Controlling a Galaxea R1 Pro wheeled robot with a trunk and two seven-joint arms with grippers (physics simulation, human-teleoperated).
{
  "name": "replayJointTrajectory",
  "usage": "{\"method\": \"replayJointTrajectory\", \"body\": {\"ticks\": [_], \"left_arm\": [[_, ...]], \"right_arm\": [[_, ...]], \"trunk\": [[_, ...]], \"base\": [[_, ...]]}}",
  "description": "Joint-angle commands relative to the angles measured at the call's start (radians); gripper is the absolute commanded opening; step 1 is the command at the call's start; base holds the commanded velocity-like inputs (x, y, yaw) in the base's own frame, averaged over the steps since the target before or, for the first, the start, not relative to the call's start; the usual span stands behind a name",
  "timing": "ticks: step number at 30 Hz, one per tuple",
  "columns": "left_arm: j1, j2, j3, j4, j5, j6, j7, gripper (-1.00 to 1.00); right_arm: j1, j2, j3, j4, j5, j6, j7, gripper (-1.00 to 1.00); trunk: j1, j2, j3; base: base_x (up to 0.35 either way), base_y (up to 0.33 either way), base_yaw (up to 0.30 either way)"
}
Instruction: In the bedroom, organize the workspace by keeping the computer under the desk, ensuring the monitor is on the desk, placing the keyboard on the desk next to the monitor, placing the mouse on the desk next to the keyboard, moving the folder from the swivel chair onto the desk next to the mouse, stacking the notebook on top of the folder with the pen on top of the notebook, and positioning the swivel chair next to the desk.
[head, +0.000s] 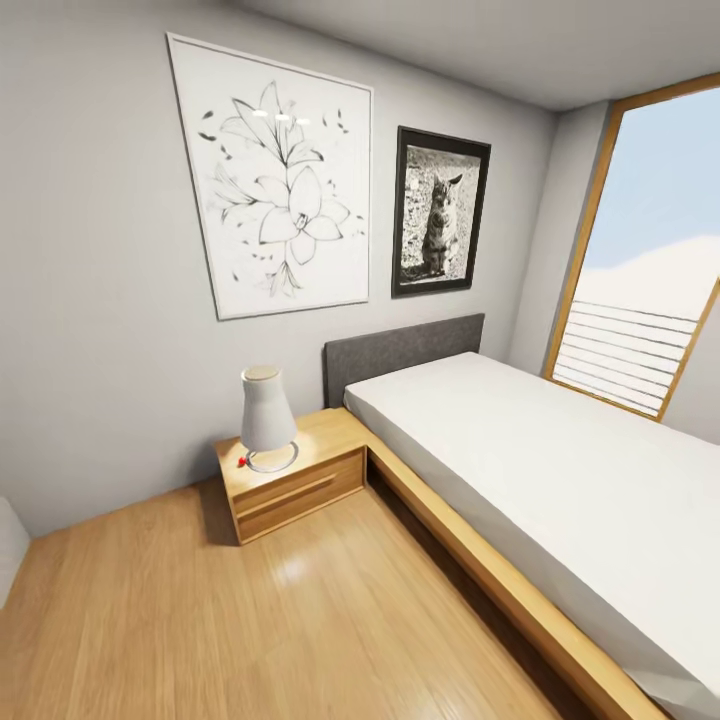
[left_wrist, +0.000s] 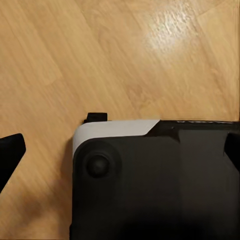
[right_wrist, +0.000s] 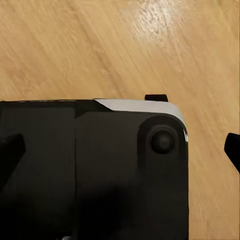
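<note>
Wood floor (head: 200, 620) beside bed (head: 560, 480)

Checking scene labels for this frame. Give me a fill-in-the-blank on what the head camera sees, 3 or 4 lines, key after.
1. The white lamp stands on the wooden ____.
2. The black-framed picture on the wall shows a ____.
3. The larger white-framed picture shows a line drawing of a ____.
4. The grey headboard belongs to the ____.

Missing words: nightstand; cat; flower; bed
</note>
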Motion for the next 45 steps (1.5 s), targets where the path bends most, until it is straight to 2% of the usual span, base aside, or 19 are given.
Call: {"method": "replayJointTrajectory", "body": {"ticks": [1,5,11,15,19,20,23,24,26,27,31,32,35,40,45], "left_arm": [[0.001,-0.002,0.0,-0.032,0.003,0.001,0.0,1.0],[0.001,-0.008,0.0,-0.09,0.003,0.001,-0.003,1.0],[-0.002,-0.014,0.0,-0.167,0.003,0.001,-0.002,1.0],[-0.008,-0.017,0.0,-0.209,0.011,0.001,-0.003,1.0],[-0.011,-0.019,0.0,-0.239,0.063,0.0,-0.004,1.0],[-0.011,-0.019,0.0,-0.243,0.092,-0.004,-0.005,1.0],[-0.011,-0.018,0.0,-0.24,0.132,-0.019,-0.006,1.0],[-0.011,-0.017,-0.001,-0.228,0.151,-0.038,-0.006,1.0],[-0.012,-0.016,0.0,-0.207,0.163,-0.065,-0.007,1.0],[-0.012,-0.015,0.0,-0.18,0.171,-0.101,-0.007,1.0],[-0.012,-0.014,0.0,-0.124,0.179,-0.197,-0.006,1.0],[-0.012,-0.013,0.001,-0.1,0.181,-0.245,-0.006,1.0],[-0.012,-0.012,0.001,-0.071,0.183,-0.311,-0.006,1.0],[-0.012,-0.01,0.002,-0.057,0.184,-0.37,-0.006,1.0],[-0.012,-0.008,0.003,-0.051,0.184,-0.405,-0.006,1.0]], "right_arm": [[-0.001,0.003,0.0,-0.02,0.0,-0.003,-0.006,1.0],[-0.001,0.005,0.0,-0.083,0.001,-0.003,-0.017,1.0],[-0.005,0.006,0.0,-0.277,0.0,-0.002,-0.028,1.0],[-0.023,0.005,-0.001,-0.373,0.0,-0.003,-0.03,1.0],[-0.031,0.001,-0.002,-0.428,0.001,-0.02,-0.03,1.0],[-0.033,0.0,-0.003,-0.437,0.001,-0.043,-0.03,1.0],[-0.034,0.0,-0.005,-0.443,0.0,-0.094,-0.029,1.0],[-0.035,0.0,-0.006,-0.438,0.0,-0.135,-0.029,1.0],[-0.035,0.0,-0.006,-0.423,0.0,-0.173,-0.029,1.0],[-0.035,0.0,-0.006,-0.395,0.001,-0.199,-0.029,1.0],[-0.036,0.0,-0.004,-0.316,0.004,-0.231,-0.027,1.0],[-0.036,-0.001,-0.003,-0.292,0.004,-0.246,-0.026,1.0],[-0.036,-0.001,0.0,-0.271,0.007,-0.289,-0.023,1.0],[-0.036,0.0,0.003,-0.261,0.01,-0.383,-0.022,1.0],[-0.036,0.0,0.0,-0.256,0.008,-0.426,-0.025,1.0]], "trunk": [[-0.004,0.006,0.002],[-0.019,0.034,0.015],[-0.042,0.076,0.033],[-0.057,0.104,0.046],[-0.073,0.132,0.058],[-0.077,0.139,0.062],[-0.088,0.16,0.071],[-0.092,0.167,0.074],[-0.1,0.181,0.08],[-0.103,0.188,0.084],[-0.119,0.216,0.096],[-0.123,0.223,0.099],[-0.123,0.223,0.099],[-0.123,0.223,0.099],[-0.123,0.223,0.099]], "base": [[0.0,0.0,0.0],[0.0,0.0,0.0],[0.0,0.0,0.0],[0.0,0.0,0.0],[0.0,0.0,0.0],[0.0,0.0,0.0],[0.0,0.0,0.0],[0.0,0.0,0.0],[0.0,0.0,0.0],[0.0,0.0,0.0],[0.0,0.0,0.0],[0.0,0.0,0.0],[0.0,0.0,0.0],[0.0,0.0,0.0],[0.0,0.0,-0.076]]}}
